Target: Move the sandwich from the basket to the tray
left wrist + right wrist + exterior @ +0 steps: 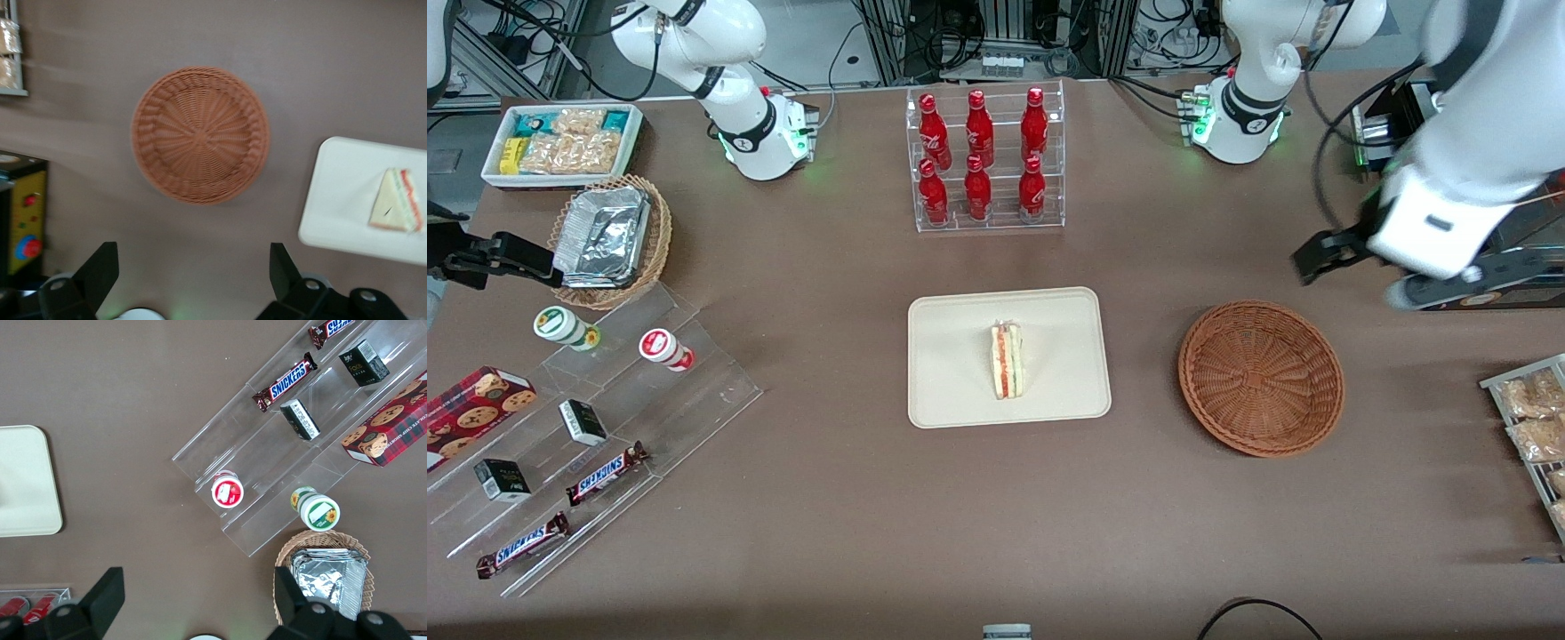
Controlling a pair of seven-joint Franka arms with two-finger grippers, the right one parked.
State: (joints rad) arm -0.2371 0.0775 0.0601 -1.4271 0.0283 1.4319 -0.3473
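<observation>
Though brown table (827, 498), gripper (193, 277) aloft.

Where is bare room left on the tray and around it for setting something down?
The tray is bare either side of the sandwich. The basket is empty. Open tabletop lies between tray and basket and nearer the front camera. The bottle rack and acrylic shelves are crowded. The pincer, open, hangs above the table beside the basket.

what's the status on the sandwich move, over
Gripper open, empty, raised above the table near the basket. Sandwich lying on the tray. Basket empty. Nothing in the way.
</observation>
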